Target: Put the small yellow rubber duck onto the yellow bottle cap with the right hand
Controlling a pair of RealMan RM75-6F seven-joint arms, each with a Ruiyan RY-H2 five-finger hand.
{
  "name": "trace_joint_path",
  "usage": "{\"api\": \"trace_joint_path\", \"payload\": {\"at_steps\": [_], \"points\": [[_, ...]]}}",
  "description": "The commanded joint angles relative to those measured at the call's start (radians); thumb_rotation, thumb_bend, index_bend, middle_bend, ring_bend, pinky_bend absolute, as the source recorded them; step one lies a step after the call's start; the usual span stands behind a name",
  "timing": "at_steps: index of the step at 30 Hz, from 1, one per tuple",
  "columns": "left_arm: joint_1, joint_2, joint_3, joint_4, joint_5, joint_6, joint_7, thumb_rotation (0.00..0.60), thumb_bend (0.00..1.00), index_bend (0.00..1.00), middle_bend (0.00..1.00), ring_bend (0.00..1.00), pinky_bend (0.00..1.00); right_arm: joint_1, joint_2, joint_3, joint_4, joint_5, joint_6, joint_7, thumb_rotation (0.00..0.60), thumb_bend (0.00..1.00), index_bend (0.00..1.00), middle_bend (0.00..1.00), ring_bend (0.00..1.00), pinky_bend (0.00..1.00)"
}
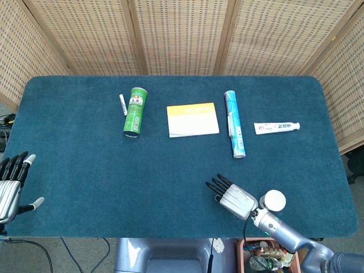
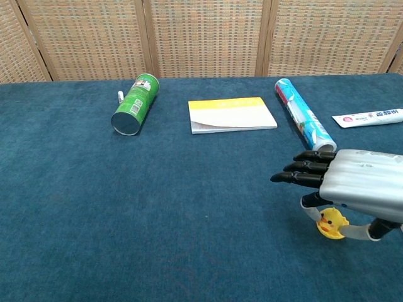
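Note:
In the chest view the small yellow rubber duck (image 2: 327,221) sits upright on top of the yellow bottle cap (image 2: 335,231), near the table's front right. My right hand (image 2: 356,187) hovers just over them, palm down, and pinches the duck between a lowered finger on its left and the thumb (image 2: 360,232) on its right; the other fingers point left. In the head view the right hand (image 1: 233,197) hides both duck and cap. My left hand (image 1: 11,186) hangs off the table's front left corner, fingers spread, holding nothing.
A green can (image 1: 135,111) lies beside a white marker (image 1: 122,104) at the back left. A yellow-and-white notebook (image 1: 193,119), a blue tube (image 1: 234,123) and a toothpaste tube (image 1: 276,127) lie further right. A white round lid (image 1: 273,200) sits by my right wrist.

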Motion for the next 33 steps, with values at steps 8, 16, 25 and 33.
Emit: {"api": "trace_joint_path", "payload": {"at_steps": [8, 16, 25, 33], "points": [[0.001, 0.001, 0.001, 0.000, 0.002, 0.003, -0.002, 0.600, 0.00, 0.00, 0.00, 0.00, 0.00, -0.004, -0.001, -0.001, 0.007, -0.029, 0.037, 0.017, 0.600, 0.30, 0.07, 0.00, 0.00, 0.00], [0.001, 0.002, 0.002, 0.000, 0.004, 0.004, -0.002, 0.600, 0.00, 0.00, 0.00, 0.00, 0.00, -0.019, 0.032, 0.003, -0.024, -0.033, 0.070, 0.008, 0.600, 0.30, 0.07, 0.00, 0.00, 0.00], [0.005, 0.007, 0.003, 0.006, 0.007, 0.008, -0.023, 0.600, 0.00, 0.00, 0.00, 0.00, 0.00, -0.140, 0.152, 0.040, -0.117, 0.018, 0.317, 0.139, 0.600, 0.00, 0.00, 0.00, 0.00, 0.00], [0.023, 0.015, 0.015, 0.017, 0.047, 0.041, -0.065, 0.600, 0.00, 0.00, 0.00, 0.00, 0.00, -0.312, 0.191, 0.086, -0.145, 0.223, 0.490, 0.352, 0.600, 0.00, 0.00, 0.00, 0.00, 0.00]]}}
